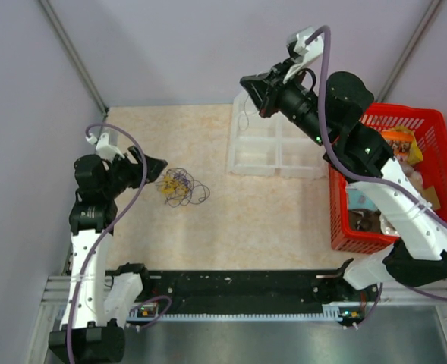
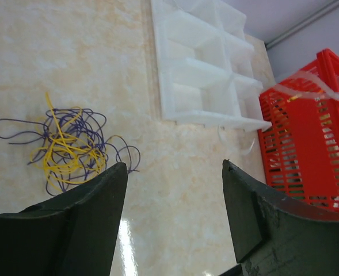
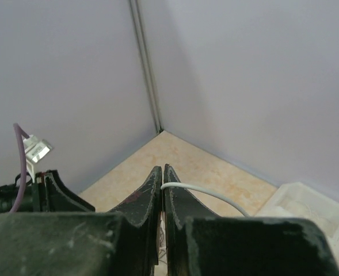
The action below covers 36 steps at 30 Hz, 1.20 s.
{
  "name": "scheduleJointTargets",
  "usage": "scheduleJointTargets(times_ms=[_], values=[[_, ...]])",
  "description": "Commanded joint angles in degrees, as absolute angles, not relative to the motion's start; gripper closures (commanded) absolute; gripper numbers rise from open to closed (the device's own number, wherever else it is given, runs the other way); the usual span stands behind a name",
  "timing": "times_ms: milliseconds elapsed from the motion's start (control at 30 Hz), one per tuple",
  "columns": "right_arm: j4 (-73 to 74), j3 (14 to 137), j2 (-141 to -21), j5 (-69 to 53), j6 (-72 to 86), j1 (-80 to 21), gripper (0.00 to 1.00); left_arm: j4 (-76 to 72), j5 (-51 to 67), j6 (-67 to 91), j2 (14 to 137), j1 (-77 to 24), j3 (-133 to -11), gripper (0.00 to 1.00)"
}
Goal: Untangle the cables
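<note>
The cables (image 1: 179, 186) lie as a small loopy tangle of dark purple and yellow wires on the beige table, left of centre. In the left wrist view the tangle (image 2: 71, 146) lies just beyond the left finger. My left gripper (image 1: 156, 163) is open and empty, just left of the tangle, with its jaws wide apart (image 2: 175, 164). My right gripper (image 1: 247, 80) is raised over the back of the table, above the tray. It is shut (image 3: 159, 168) on a thin white cable (image 3: 204, 192), which hangs down from it (image 1: 243, 120).
A white compartment tray (image 1: 272, 155) sits at the back centre and also shows in the left wrist view (image 2: 198, 75). A red basket (image 1: 335, 205) with packets stands at the right, also in the left wrist view (image 2: 307, 132). Grey walls close in the back and sides.
</note>
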<state>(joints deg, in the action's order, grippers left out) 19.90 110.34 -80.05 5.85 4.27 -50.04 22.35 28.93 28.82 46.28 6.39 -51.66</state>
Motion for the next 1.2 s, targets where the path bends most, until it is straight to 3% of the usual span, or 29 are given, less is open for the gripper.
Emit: scheduleJointTargets(times_ms=[0,300,633,667,767,867,933,1167], values=[[17.6,113.6,-82.2,4.0,6.4,-48.4,1.00,20.1,38.0,30.1,44.8,6.6,-50.0,0.27],[15.9,118.7,-88.1,2.8,7.6,-43.7,1.00,16.2,41.8,33.0,51.0,4.0,-52.5,0.23],[14.6,122.6,-93.0,6.9,-3.2,-43.2,1.00,8.2,40.9,30.7,54.5,1.8,-53.9,0.18],[14.0,121.9,-93.0,6.5,-3.9,-43.1,1.00,9.9,40.3,27.5,56.5,1.8,-56.2,0.13],[6.7,116.6,-92.2,6.9,-6.8,-43.2,1.00,21.3,35.3,19.9,60.5,1.8,-63.4,0.12],[4.7,115.3,-93.3,7.8,-9.7,-43.1,1.00,34.6,27.0,17.0,68.5,-2.8,-70.6,0.16],[4.7,114.4,-94.1,9.6,-8.9,-43.0,1.00,39.4,30.0,17.3,72.6,-3.8,-76.9,0.19],[12.0,116.1,-97.3,7.4,-3.0,-41.7,1.00,29.0,30.7,27.5,69.8,-0.4,-79.1,0.15]])
